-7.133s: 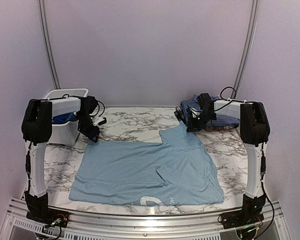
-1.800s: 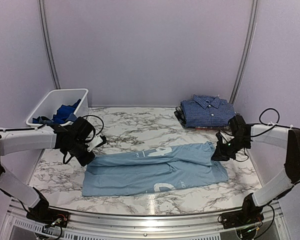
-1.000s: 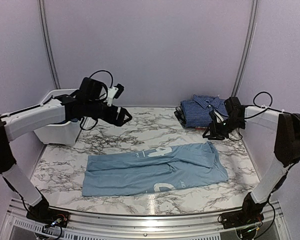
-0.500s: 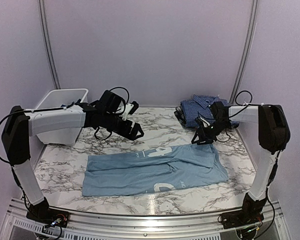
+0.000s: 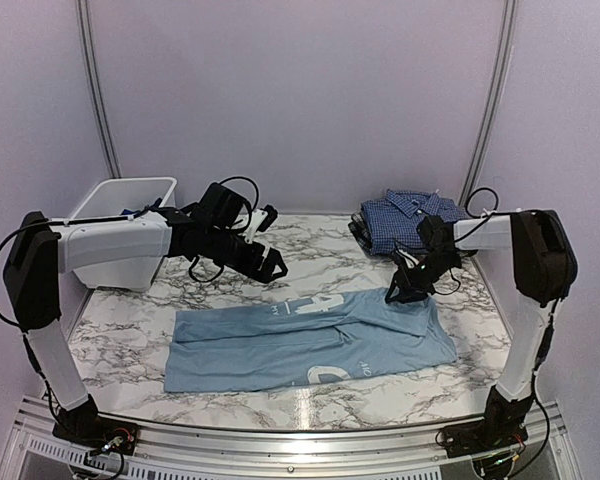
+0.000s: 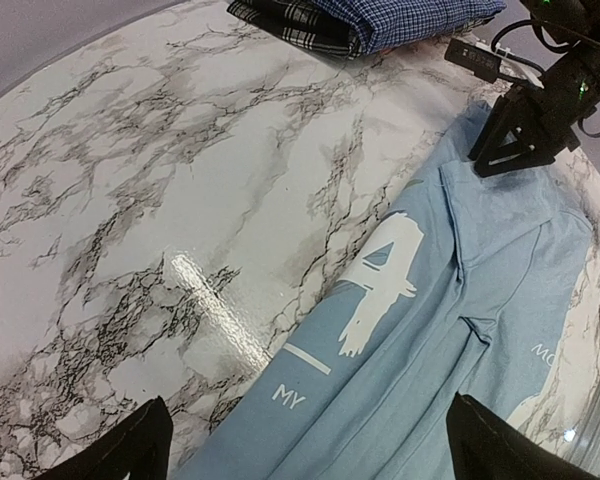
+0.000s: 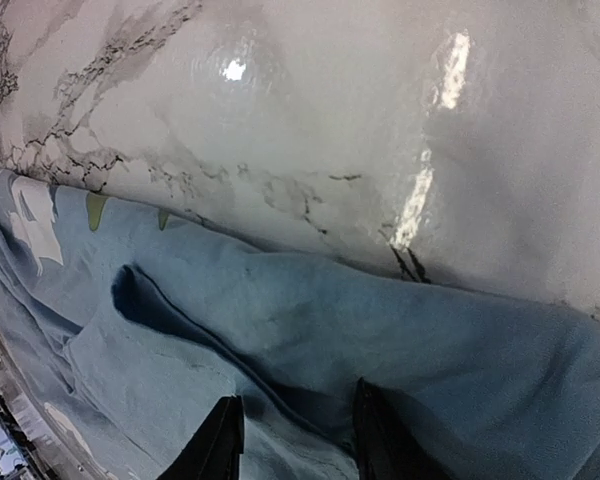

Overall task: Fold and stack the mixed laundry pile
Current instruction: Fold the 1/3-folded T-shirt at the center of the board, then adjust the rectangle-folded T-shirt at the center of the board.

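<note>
Here, from largest to smallest:

- Enclosure: plain lilac walls (image 5: 300,100) close the back and sides, with a curved metal rail (image 5: 95,90) rising at each side.
- Marble-patterned table (image 5: 310,240): glossy, with glare spots showing in both wrist views; cloth would likely slide across it easily.
- Light blue T-shirt (image 5: 310,340): lies across the near middle of the table as a long band, white print uppermost. It looks folded lengthwise, so a crosswise fold probably comes next.
- White bin (image 5: 110,195): stands at the far left corner, largely behind the left arm.
- Finished stack, far right corner: the navy small-check shirt (image 5: 415,222) rests folded on the black-and-white plaid piece (image 6: 300,28), close behind the T-shirt's far right corner.
- Left gripper (image 5: 268,262): jaws spread wide and holding nothing, it hovers over bare marble just beyond the band's far edge.
- Right gripper (image 5: 400,290): tips are down on the band's far right corner, jaws partly apart with no cloth visibly pinched. It seems placed to take that corner.
</note>
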`<state>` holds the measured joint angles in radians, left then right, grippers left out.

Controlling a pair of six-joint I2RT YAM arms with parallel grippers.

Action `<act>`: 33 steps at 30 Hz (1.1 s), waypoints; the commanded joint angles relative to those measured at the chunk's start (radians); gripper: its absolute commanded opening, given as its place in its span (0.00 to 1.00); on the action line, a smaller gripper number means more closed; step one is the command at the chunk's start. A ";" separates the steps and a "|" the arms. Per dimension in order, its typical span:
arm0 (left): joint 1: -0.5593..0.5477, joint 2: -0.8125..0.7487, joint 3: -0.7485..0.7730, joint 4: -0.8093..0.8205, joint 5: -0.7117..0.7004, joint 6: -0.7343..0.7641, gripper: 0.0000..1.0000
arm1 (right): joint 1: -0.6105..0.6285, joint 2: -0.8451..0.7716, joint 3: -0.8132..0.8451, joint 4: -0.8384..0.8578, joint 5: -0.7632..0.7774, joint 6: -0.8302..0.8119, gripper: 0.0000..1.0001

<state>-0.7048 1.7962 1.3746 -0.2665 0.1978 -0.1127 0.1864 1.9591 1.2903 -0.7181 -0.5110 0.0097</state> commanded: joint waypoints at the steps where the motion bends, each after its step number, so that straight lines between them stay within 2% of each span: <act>1: 0.002 -0.021 -0.010 -0.002 -0.003 -0.001 0.99 | 0.012 -0.033 -0.024 -0.016 -0.008 -0.008 0.39; 7: -0.002 -0.029 -0.011 -0.004 -0.008 -0.004 0.99 | 0.024 -0.063 -0.019 -0.023 -0.045 -0.008 0.33; 11: -0.003 -0.038 -0.020 -0.004 -0.016 -0.008 0.99 | 0.025 -0.092 -0.022 -0.026 -0.056 -0.008 0.22; 16: -0.007 -0.047 -0.029 -0.004 -0.022 -0.008 0.99 | 0.025 -0.101 -0.033 -0.022 -0.059 -0.008 0.19; 18: -0.008 -0.050 -0.033 -0.004 -0.027 -0.010 0.99 | 0.027 -0.090 -0.034 -0.020 -0.058 -0.008 0.21; 21: -0.009 -0.056 -0.039 -0.004 -0.035 -0.010 0.99 | 0.028 -0.066 -0.028 -0.021 -0.028 -0.008 0.35; 27: -0.013 -0.068 -0.053 -0.004 -0.043 0.000 0.99 | 0.035 -0.039 -0.019 -0.020 0.041 -0.008 0.43; 29: -0.015 -0.072 -0.060 -0.005 -0.044 0.000 0.99 | 0.041 -0.044 -0.026 -0.018 0.030 -0.008 0.43; 31: -0.015 -0.077 -0.066 -0.005 -0.047 0.003 0.99 | 0.049 -0.052 -0.030 -0.019 0.006 -0.008 0.35; 33: -0.015 -0.080 -0.070 -0.006 -0.054 0.009 0.99 | 0.054 -0.059 -0.029 -0.027 0.006 -0.008 0.32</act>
<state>-0.7155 1.7580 1.3201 -0.2665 0.1627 -0.1162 0.2203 1.9133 1.2591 -0.7307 -0.5041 0.0036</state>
